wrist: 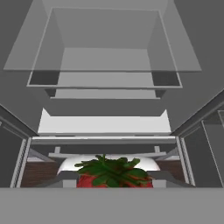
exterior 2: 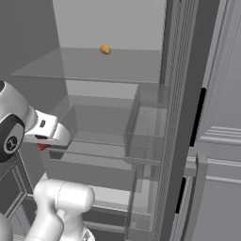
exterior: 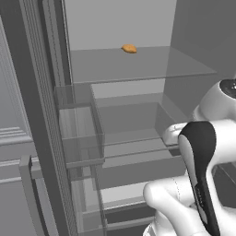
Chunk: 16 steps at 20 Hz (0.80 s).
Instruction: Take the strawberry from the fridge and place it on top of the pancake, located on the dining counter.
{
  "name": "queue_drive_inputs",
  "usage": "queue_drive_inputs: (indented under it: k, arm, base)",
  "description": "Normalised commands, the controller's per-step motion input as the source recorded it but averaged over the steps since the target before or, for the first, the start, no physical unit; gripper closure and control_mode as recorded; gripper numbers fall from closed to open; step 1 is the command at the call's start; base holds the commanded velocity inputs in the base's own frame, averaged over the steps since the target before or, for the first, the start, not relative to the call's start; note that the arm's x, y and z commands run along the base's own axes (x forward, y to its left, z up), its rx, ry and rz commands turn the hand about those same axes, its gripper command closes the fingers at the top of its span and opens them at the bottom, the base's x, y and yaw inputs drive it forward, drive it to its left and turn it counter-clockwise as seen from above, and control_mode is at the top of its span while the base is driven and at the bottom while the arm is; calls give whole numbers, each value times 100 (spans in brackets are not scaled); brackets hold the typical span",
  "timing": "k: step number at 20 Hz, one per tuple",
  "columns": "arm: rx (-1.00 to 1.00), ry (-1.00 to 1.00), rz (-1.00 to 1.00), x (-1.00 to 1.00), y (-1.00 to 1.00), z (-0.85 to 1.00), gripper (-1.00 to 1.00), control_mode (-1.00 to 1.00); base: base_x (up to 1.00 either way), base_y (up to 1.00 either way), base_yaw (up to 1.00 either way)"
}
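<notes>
The fridge (exterior: pixel 138 99) stands open in front of me, its light grey inside and glass shelves (exterior 2: pixel 108 66) showing. The strawberry (wrist: pixel 113 174), red with green leaves on top, sits between my fingertips at the bottom of the hand view. In the right base view it is a small red speck (exterior 2: pixel 43 147) under my white hand. My gripper (exterior 2: pixel 44 144) is shut on it, low in front of the fridge's lower shelves. The pancake and the dining counter are out of view.
A small orange-yellow lump (exterior: pixel 129 48) lies on the upper glass shelf (exterior 2: pixel 105 49). Open fridge doors with clear door bins flank the opening, one on the left (exterior: pixel 78 133) and one on the right (exterior 2: pixel 146 127). A light drawer front (wrist: pixel 105 124) lies below.
</notes>
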Motion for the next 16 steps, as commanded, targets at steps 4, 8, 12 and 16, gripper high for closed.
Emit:
queue_drive_inputs:
  k: [4, 8, 12, 16]
  arm:
    - [0, 0, 0, -11, 0, -38, 100, -100]
    - [3, 0, 0, -2, 0, -16, 100, -100]
    - [0, 0, 0, 0, 0, 0, 100, -100]
    - [0, 0, 0, 0, 0, 0, 100, -100]
  base:
    - [0, 0, 0]
    - [0, 0, 0]
    - [0, 0, 0]
    - [0, 0, 0]
